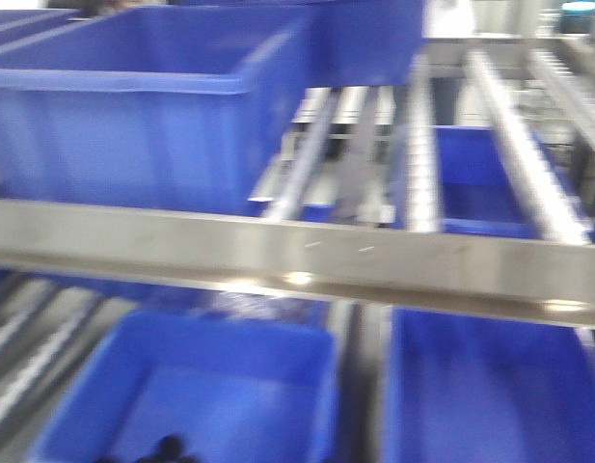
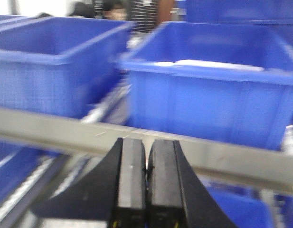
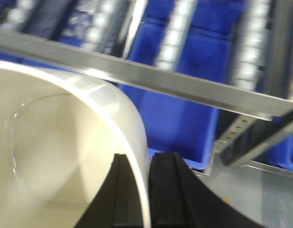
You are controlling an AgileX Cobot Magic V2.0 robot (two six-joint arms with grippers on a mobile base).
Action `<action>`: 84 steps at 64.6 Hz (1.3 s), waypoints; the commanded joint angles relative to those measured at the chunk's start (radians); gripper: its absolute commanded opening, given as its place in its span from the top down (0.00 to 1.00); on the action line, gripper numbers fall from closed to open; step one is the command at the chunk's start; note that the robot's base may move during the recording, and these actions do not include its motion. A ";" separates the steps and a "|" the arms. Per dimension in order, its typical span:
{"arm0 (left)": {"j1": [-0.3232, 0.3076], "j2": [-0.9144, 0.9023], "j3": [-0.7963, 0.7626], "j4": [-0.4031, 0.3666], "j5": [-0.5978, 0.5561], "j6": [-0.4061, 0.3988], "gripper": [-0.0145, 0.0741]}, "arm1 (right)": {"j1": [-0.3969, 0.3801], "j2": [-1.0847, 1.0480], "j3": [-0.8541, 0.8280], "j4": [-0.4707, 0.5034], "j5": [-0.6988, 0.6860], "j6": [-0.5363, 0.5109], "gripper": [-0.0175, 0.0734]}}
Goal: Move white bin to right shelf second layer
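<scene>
In the right wrist view the white bin (image 3: 56,142) fills the lower left, its cream inside showing. My right gripper (image 3: 145,190) is shut on its wall, one finger inside and one outside. The bin hangs in front of a steel shelf lip (image 3: 184,85), with roller rails (image 3: 177,33) sloping up behind it. My left gripper (image 2: 147,175) is shut and empty, just before another steel lip (image 2: 51,126). The front view shows a steel front lip (image 1: 278,256) and roller rails (image 1: 524,154); a sliver of the bin shows at the right edge, and dark gripper parts at the bottom edge.
Blue crates stand on the rack: one large at upper left (image 1: 143,106), two below the lip (image 1: 201,395) (image 1: 490,386). The left wrist view has two blue crates (image 2: 208,90) (image 2: 46,66) behind the lip. A blue crate (image 3: 174,118) sits beneath the lip in the right wrist view.
</scene>
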 commanded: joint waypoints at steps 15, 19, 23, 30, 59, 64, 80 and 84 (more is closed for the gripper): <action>0.001 -0.015 0.027 -0.005 -0.083 -0.005 0.74 | -0.003 0.002 -0.029 0.004 -0.078 -0.004 0.72; 0.001 -0.015 0.027 -0.005 -0.083 -0.005 0.74 | -0.003 0.002 -0.029 0.004 -0.078 -0.004 0.72; 0.001 -0.015 0.027 -0.005 -0.083 -0.005 0.74 | -0.003 0.002 -0.029 0.004 -0.078 -0.004 0.72; 0.001 -0.015 0.027 -0.005 -0.083 -0.005 0.74 | -0.003 0.002 -0.029 0.004 -0.078 -0.004 0.72; 0.001 -0.015 0.027 -0.005 -0.083 -0.005 0.74 | -0.003 0.002 -0.029 0.004 -0.078 -0.004 0.72; 0.001 -0.015 0.027 -0.005 -0.083 -0.005 0.74 | -0.003 0.002 -0.029 0.004 -0.078 -0.004 0.72; 0.001 -0.015 0.027 -0.005 -0.083 -0.005 0.74 | -0.003 0.002 -0.029 0.004 -0.078 -0.004 0.72; 0.001 -0.015 0.027 -0.005 -0.083 -0.005 0.74 | -0.003 0.002 -0.029 0.004 -0.078 -0.004 0.72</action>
